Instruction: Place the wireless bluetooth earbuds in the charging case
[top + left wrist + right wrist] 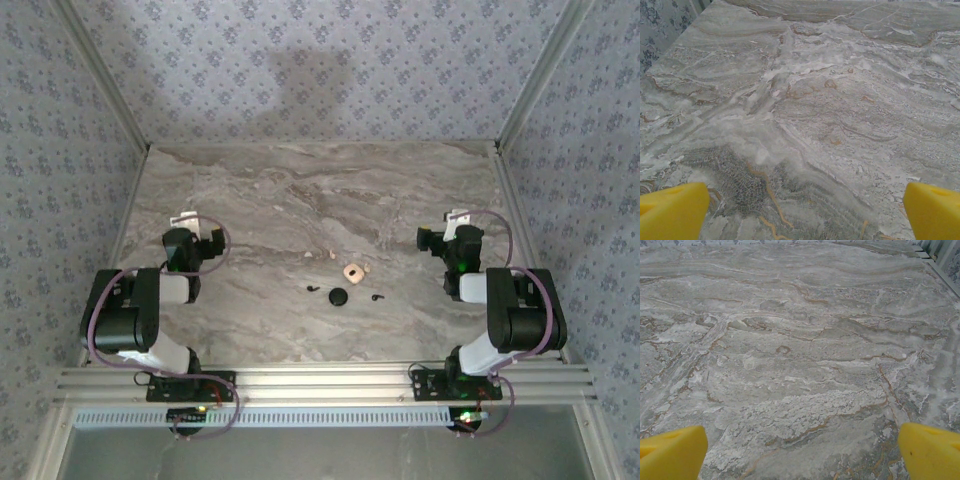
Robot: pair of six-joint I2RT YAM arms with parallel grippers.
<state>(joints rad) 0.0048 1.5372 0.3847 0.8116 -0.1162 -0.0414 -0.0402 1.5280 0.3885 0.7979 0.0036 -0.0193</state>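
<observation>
- Earbuds (pixel 313 289): two, near tabletop (pixel 250 200) centre, flanking black puck (pixel 339 296).
- Handling: probably light, rigid, slippery; pinch across the bud body.
- Left hand (pixel 802 212), right hand (pixel 802 452): both wide, empty, well apart from earbuds.

- We find no text, brand, number or sign that we can read in any view.
- The small white tab (pixel 185 217) on the left arm's wrist and the white tab (pixel 458 215) on the right arm's wrist may be labels. From above they are too small for us to make out any print.
- The wallpaper (pixel 320 70) carries a repeated flower motif, not letters.
- The wireless bluetooth earbuds (pixel 313 289) (pixel 377 297) are plain black specks to us, with no marking legible.
</observation>
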